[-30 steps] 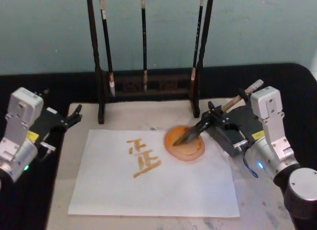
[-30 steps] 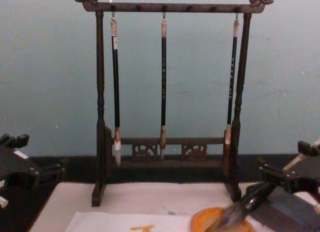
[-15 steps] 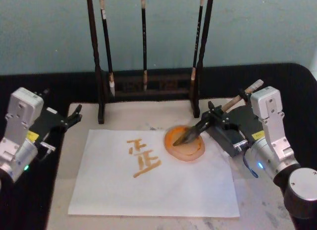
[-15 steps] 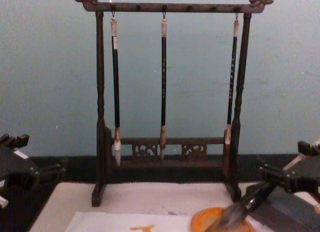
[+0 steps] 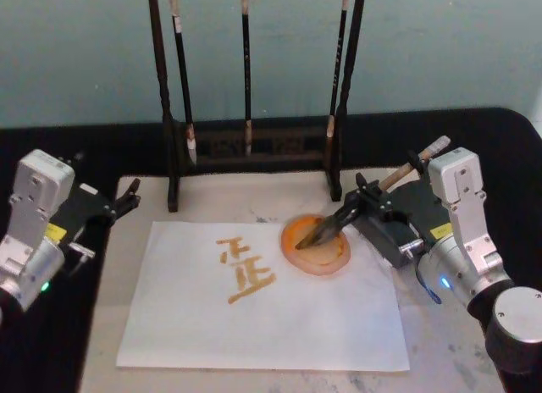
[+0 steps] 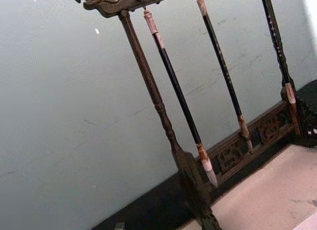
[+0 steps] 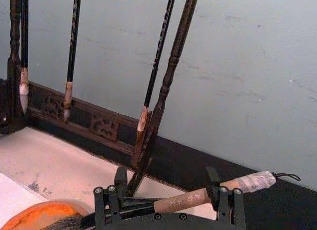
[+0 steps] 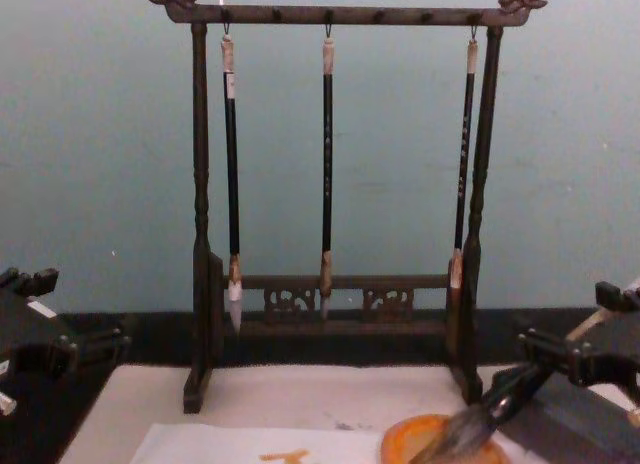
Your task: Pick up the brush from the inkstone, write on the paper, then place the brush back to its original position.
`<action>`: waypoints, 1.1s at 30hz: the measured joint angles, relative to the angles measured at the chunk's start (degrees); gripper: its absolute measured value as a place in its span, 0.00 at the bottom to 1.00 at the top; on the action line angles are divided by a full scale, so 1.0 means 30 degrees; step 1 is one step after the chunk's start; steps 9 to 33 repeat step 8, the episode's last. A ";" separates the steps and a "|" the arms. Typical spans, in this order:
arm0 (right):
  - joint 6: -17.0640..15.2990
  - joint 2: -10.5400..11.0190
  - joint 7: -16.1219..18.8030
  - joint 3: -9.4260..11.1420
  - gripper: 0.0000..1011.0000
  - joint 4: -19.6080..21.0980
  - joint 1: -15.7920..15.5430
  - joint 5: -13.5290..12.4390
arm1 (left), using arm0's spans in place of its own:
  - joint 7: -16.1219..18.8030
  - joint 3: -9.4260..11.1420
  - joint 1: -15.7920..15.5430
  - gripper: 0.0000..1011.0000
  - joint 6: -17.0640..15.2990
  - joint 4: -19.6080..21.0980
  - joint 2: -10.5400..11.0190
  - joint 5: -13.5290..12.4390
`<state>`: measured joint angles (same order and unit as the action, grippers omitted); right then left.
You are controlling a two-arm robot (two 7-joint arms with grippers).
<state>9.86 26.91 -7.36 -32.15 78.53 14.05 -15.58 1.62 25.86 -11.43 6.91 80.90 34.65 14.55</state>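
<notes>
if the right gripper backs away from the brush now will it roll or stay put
Probably stays at first: the brush leans with its bristles in the inkstone. Its round handle might roll sideways. The brush rests tilted, so the shallow rim may not steady it.

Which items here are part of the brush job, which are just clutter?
In the job:
- brush, resting in the inkstone
- inkstone
- paper

Lying about:
- brush rack
- three hanging brushes
- felt mat
- left gripper, parked
</notes>
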 joint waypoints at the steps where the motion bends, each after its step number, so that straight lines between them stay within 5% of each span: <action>1: 0.0001 0.0000 0.0000 0.0000 0.99 0.0000 0.0000 0.0000 | -0.0001 0.0001 -0.0001 1.00 0.0000 0.0000 0.0000 -0.0001; 33: 0.0000 0.0000 0.0001 0.0000 0.99 0.0000 0.0000 0.0000 | -0.0001 0.0001 -0.0001 1.00 0.0000 0.0000 0.0000 0.0000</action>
